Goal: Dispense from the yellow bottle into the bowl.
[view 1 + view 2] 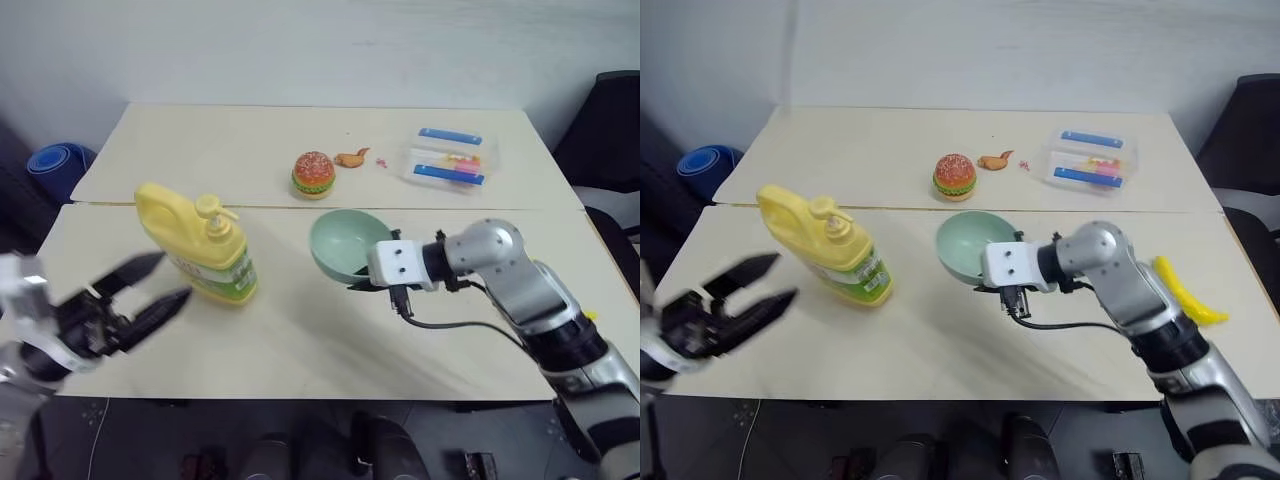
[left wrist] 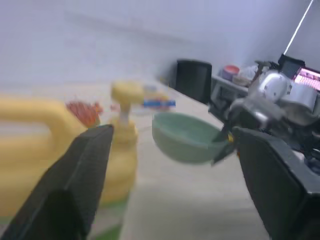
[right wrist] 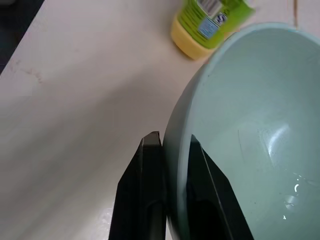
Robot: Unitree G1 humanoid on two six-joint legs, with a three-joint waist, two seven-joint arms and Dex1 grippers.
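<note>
The yellow bottle (image 1: pixel 200 245) stands on the near table, left of centre, its pump top pointing right. My left gripper (image 1: pixel 170 278) is open, raised and to the left of the bottle, a short gap away, with nothing between its fingers. The pale green bowl (image 1: pixel 345 243) is tilted to the right of the bottle, its opening facing up and left. My right gripper (image 3: pixel 172 140) is shut on the bowl's rim, one finger inside the wall and one outside. In the left wrist view the bottle (image 2: pixel 55 145) and the bowl (image 2: pixel 185 140) appear beyond the spread fingers.
On the far table lie a toy burger (image 1: pixel 313 174), a small orange item (image 1: pixel 350 158) and a clear box with blue clips (image 1: pixel 450 156). A banana (image 1: pixel 1185 290) lies by my right arm. A black chair (image 1: pixel 610 140) stands at the right, and a blue roll (image 1: pixel 55 165) on the floor at the left.
</note>
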